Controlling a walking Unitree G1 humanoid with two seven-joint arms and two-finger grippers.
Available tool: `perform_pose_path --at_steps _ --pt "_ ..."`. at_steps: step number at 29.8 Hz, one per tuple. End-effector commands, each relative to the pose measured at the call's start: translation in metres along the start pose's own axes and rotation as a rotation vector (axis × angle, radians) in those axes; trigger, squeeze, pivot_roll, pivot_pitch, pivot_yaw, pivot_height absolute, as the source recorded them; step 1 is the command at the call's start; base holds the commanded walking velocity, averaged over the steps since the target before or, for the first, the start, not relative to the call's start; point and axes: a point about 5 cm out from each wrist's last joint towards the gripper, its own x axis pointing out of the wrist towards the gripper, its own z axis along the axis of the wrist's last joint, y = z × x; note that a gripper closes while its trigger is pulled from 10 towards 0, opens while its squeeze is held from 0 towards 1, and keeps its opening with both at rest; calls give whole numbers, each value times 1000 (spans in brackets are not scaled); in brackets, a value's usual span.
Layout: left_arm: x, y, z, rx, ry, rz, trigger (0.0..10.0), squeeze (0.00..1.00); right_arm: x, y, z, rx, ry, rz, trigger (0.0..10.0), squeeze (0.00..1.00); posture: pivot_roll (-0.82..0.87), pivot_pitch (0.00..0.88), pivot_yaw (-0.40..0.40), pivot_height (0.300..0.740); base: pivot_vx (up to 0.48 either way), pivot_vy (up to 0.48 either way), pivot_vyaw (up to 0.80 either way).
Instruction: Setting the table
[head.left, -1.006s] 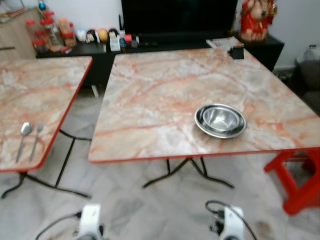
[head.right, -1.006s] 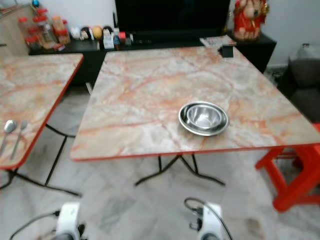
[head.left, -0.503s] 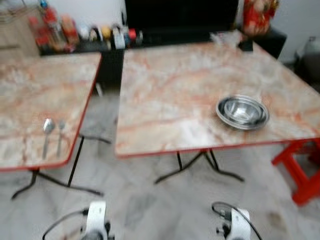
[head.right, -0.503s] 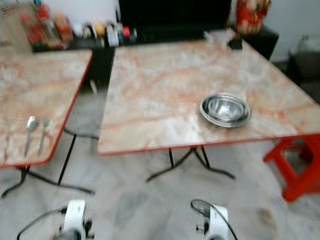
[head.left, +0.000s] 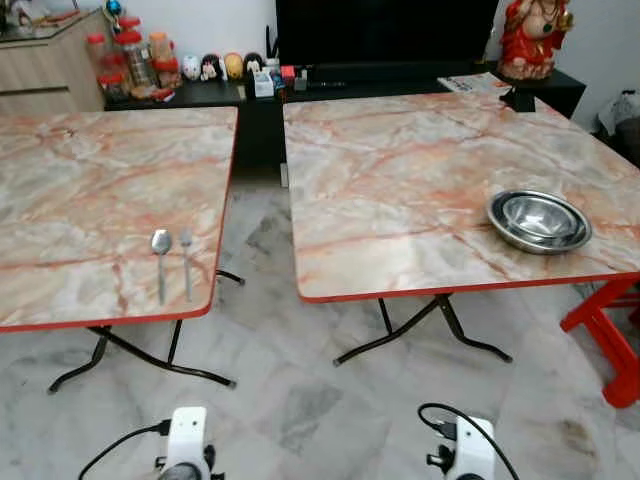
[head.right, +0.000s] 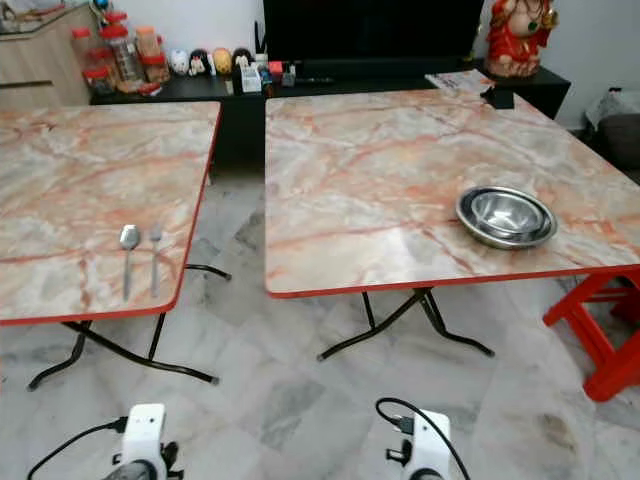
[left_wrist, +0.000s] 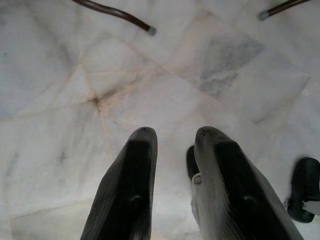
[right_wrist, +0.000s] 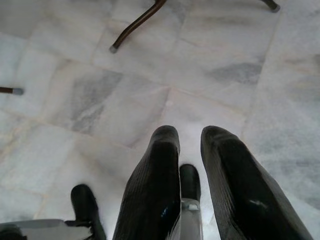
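Two marble-topped folding tables stand side by side; a spoon (head.left: 161, 243) and fork (head.left: 186, 240) lie together near the left table's (head.left: 90, 190) near right edge, stacked steel bowls (head.left: 538, 220) on the right table (head.left: 400, 180); the left gripper (left_wrist: 172, 137) and right gripper (right_wrist: 190, 135) hang over the tiled floor (head.left: 300, 400), fingers slightly parted, holding nothing.

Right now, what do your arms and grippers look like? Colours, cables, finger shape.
The left gripper has two long black fingers with rounded tips and a matte, finely ribbed surface. The right gripper matches it. From the head camera, both wrists end in white housings, each trailing a looped black cable.
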Motion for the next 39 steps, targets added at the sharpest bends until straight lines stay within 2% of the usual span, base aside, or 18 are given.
perform_pose_path --at_steps 1,39 --pt "0 4 2 -8 1 16 10000 0 1 2 2 12 -5 1 10000 0 -3 0 6 740 0 352 0" --pt "1 4 3 2 -5 13 10000 0 0 5 2 8 -6 10 10000 0 0 0 10 740 0 312 0"
